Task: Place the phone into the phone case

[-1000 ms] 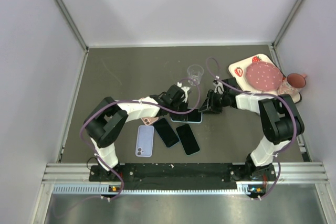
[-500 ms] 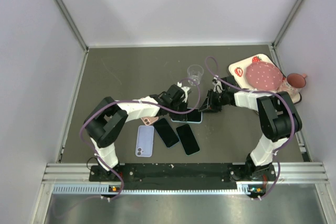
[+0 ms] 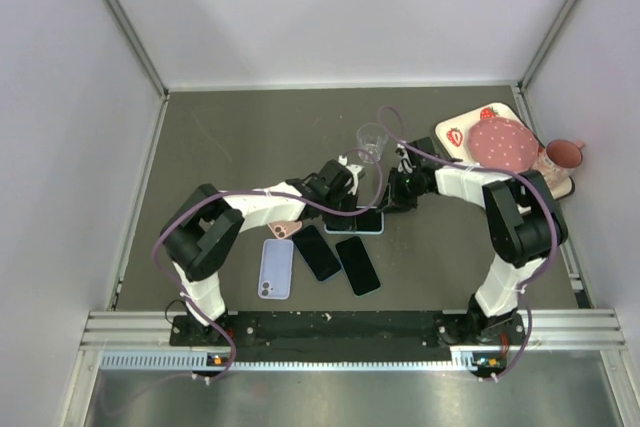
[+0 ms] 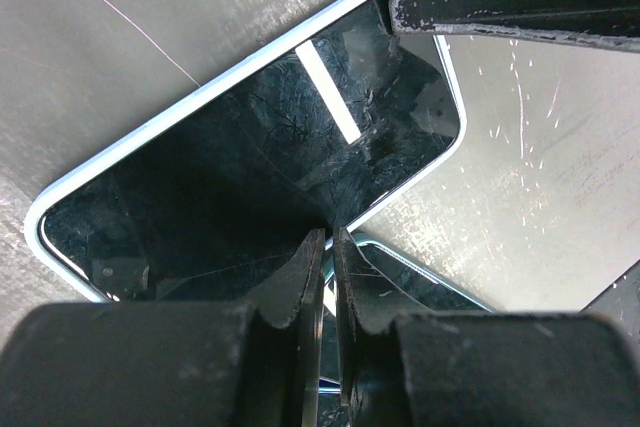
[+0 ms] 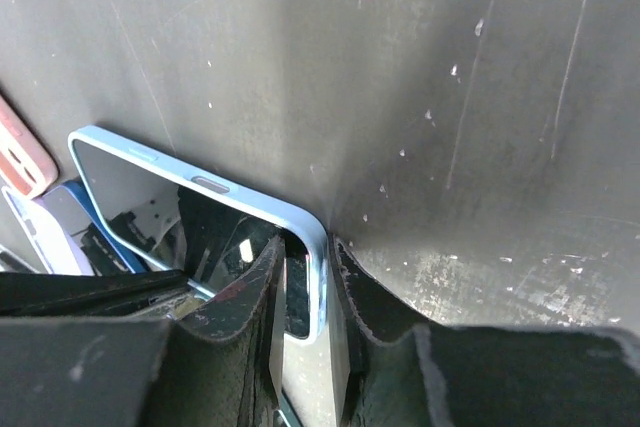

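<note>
A: Left gripper (image 4: 328, 242) first.

B: Fingers pressed almost together, only a slit left. The thin rim of the light-blue plastic case (image 5: 245, 197) is pinched in it, tips on one long edge.

A: Right gripper (image 5: 308, 247)?

B: Nipped onto a corner of that same case, one finger on each side of the rim. Its dark finger shows at 1 o'clock in the left wrist view.

A: And the phone?

B: The black glass-fronted phone (image 4: 250, 147) lies inside the blue rim, screen up, catching a bright strip of light. From above it sits mid-table between the two grippers, the left at its 10 o'clock and the right at its 2 o'clock. Whether it is fully seated, can't tell.

A: Surroundings, working outward?

B: Dark grey scratched table (image 3: 250, 137).
- Clear plastic cup (image 3: 372, 137) at 12 o'clock, near.
- Bare black phone (image 3: 318, 252) and second black phone (image 3: 358, 265), side by side at 6 to 7 o'clock, just beside.
- Small pink case (image 3: 285, 230) at 9 o'clock, partly under the left arm.
- Lilac slab (image 3: 276, 267) at 8 o'clock, back up; case or handset, can't tell.
- Pink dotted round plate (image 3: 503, 144) well apart at 2 o'clock, on a white strawberry-printed tray (image 3: 455, 132).
- Pink mug (image 3: 567, 154) past the plate, by the right wall.
</note>
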Controlling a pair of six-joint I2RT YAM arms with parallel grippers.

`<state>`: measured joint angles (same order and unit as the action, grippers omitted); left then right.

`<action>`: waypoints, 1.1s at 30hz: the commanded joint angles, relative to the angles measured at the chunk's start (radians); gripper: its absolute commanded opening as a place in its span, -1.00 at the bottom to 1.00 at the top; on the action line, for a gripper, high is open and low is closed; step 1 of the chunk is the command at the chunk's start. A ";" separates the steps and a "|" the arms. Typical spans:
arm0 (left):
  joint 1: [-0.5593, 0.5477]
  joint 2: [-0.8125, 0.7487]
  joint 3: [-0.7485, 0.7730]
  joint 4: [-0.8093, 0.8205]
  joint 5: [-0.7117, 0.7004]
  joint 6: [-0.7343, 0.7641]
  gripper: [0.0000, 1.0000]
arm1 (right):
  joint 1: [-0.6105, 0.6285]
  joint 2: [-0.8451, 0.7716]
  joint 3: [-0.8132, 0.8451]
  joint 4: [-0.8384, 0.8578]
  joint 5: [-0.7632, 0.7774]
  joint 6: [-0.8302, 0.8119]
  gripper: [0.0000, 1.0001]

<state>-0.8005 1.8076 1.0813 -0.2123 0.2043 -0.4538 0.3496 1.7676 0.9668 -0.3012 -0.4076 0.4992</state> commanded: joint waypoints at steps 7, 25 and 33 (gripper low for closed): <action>-0.002 0.019 0.042 -0.042 -0.019 0.018 -0.74 | 0.143 0.029 0.003 -0.173 0.469 -0.097 -0.93; 0.003 -0.197 -0.073 0.105 -0.031 0.015 -0.13 | 0.177 -0.321 0.047 -0.133 0.317 -0.108 -0.61; 0.101 -0.379 -0.208 0.156 0.018 0.004 0.10 | 0.132 -0.494 0.030 -0.128 0.227 -0.097 -0.04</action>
<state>-0.7628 1.4975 0.9249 -0.1253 0.1875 -0.4458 0.5117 1.3449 0.9947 -0.4526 -0.1184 0.4023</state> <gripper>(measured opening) 0.541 0.443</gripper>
